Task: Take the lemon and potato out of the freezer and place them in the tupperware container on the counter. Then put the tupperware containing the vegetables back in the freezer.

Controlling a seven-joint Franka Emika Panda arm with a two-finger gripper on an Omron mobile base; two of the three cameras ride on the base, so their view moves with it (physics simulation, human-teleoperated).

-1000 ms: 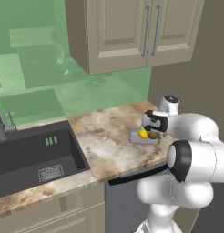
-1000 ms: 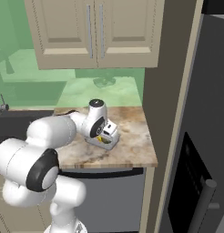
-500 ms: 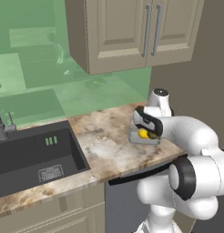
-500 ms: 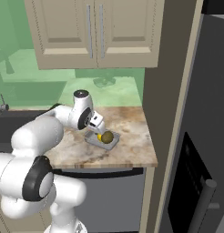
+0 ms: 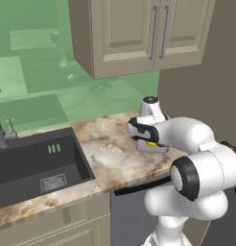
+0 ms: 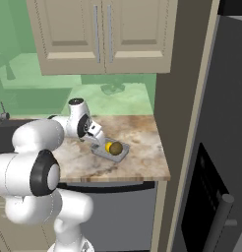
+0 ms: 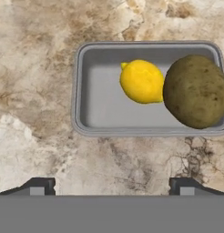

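Marbled beige-and-brown stone is forming the counter, running from a dark sink to a tall grey freezer, with tan cabinets hanging above a green backsplash. On it the tupperware container is holding the lemon and, touching it at 3 o'clock, the potato. At the tray's 6 o'clock the gripper is hovering with fingertips spread wide, gripping nothing.

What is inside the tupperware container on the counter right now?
The tupperware container holds the lemon and the potato, side by side and touching. The tray floor around them is bare.
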